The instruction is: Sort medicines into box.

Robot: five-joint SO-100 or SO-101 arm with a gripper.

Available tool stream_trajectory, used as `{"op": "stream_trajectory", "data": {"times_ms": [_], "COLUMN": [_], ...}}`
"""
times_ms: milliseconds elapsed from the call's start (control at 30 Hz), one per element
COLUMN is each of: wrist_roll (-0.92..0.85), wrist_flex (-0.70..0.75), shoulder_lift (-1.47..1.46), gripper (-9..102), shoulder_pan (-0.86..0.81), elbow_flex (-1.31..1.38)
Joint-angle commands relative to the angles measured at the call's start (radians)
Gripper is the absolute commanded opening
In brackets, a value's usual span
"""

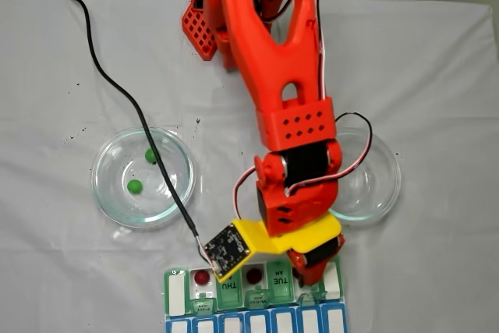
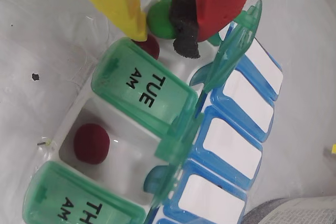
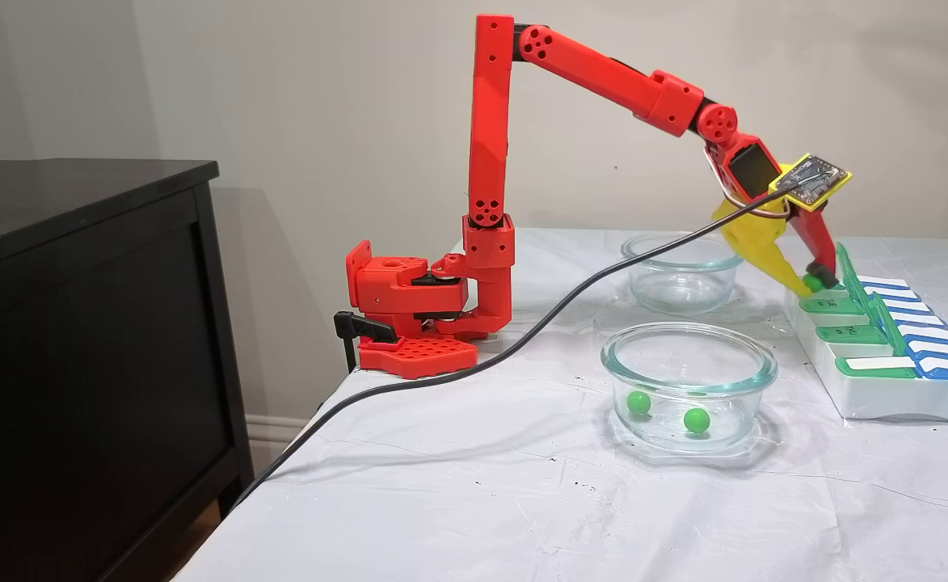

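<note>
We clamp our gripper [image 2: 157,22] on a green ball [image 2: 160,19] over the pill organizer [image 2: 231,145], at twelve o'clock in the wrist view. Red balls [image 2: 91,144] fill cells already; two green balls [image 1: 135,185] wait in the glass dish [image 1: 105,193] at nine o'clock.

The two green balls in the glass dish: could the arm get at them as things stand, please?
Probably yes, once freed. The gripper is now shut on a green ball over the pill box. The dish is open-topped, with both balls uncovered; only the black cable crosses it.
</note>
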State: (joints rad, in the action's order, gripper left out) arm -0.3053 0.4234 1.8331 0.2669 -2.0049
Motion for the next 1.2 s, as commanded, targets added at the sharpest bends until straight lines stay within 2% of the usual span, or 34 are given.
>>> {"op": "stream_trajectory", "data": {"times_ms": [0, 167, 333, 400, 500, 567, 600, 833, 967, 1033, 1167], "wrist_roll": [-0.006, 0.012, 0.008, 0.017, -0.009, -0.048, -0.075, -0.193, -0.367, -0.483, -0.563], "wrist_flex": [-0.003, 0.015, 0.074, 0.161, 0.313, 0.396, 0.436, 0.738, 0.89, 1.019, 1.109], "shoulder_lift": [0.032, 0.044, 0.094, 0.141, 0.204, 0.258, 0.287, 0.35, 0.319, 0.281, 0.236], "gripper": [19, 27, 23, 26, 20, 11, 1, 0, 0, 0, 0], "shoulder_pan": [0.018, 0.012, 0.0, -0.014, -0.026, -0.034, -0.037, -0.103, -0.183, -0.212, -0.291], "elbow_flex": [0.075, 0.08, 0.092, 0.112, 0.158, 0.17, 0.175, 0.301, 0.371, 0.434, 0.489]}}
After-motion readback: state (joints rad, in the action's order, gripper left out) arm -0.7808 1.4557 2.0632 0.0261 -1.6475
